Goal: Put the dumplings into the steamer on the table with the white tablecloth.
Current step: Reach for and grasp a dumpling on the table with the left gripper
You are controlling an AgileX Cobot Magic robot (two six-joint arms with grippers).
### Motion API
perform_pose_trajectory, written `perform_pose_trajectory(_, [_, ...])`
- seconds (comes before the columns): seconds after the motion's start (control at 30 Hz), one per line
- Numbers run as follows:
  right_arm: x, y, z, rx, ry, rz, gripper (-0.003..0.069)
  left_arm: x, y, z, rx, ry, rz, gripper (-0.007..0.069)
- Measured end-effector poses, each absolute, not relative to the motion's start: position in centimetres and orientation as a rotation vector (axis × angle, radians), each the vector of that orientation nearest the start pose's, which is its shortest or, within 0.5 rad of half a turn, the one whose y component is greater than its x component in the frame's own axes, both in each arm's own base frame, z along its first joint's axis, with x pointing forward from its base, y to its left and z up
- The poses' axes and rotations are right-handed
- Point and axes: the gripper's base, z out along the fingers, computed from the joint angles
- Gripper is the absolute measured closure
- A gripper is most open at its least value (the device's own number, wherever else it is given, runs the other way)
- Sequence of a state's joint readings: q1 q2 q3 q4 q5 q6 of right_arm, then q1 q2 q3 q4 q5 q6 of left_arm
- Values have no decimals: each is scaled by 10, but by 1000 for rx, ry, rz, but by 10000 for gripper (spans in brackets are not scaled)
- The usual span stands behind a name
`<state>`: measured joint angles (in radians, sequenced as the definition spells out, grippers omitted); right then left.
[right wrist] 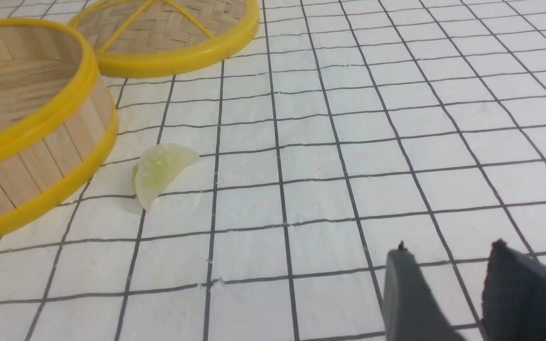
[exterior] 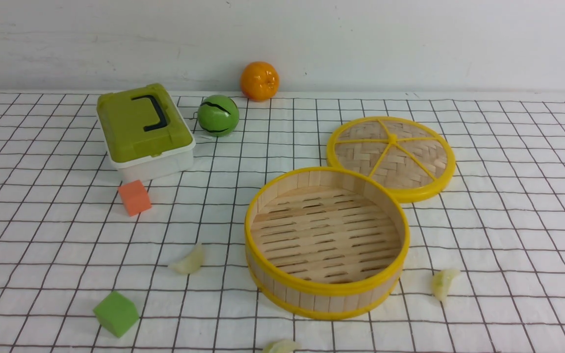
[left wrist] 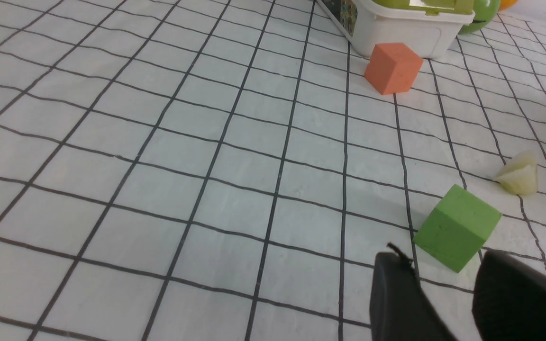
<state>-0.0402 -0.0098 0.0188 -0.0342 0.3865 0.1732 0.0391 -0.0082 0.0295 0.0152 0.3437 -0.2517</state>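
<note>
The round bamboo steamer (exterior: 326, 240) stands empty on the white gridded tablecloth (exterior: 508, 206); part of its wall shows in the right wrist view (right wrist: 31, 156). Three pale dumplings lie around it: one to its left (exterior: 188, 261), also in the left wrist view (left wrist: 519, 174); one to its right (exterior: 443, 282), also in the right wrist view (right wrist: 159, 168); one at the front edge (exterior: 281, 346). My left gripper (left wrist: 443, 258) is open and empty, just short of the green cube (left wrist: 458, 227). My right gripper (right wrist: 448, 251) is open and empty over bare cloth, away from the right dumpling. Neither arm shows in the front view.
The steamer's flat woven lid (exterior: 391, 156) lies behind it on the right. A green-lidded white box (exterior: 144, 131), a green ball (exterior: 218, 115) and an orange (exterior: 259, 81) stand at the back left. An orange cube (exterior: 135, 197) and the green cube (exterior: 116, 313) lie on the left.
</note>
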Motion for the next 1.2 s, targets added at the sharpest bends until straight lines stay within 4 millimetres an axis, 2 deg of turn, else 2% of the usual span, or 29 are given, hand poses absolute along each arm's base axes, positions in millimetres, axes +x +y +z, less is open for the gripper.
perform_pose_trajectory(1.2, [52,-4,173,168,1871,38,419,53,3,173,-259,1832,-134,385])
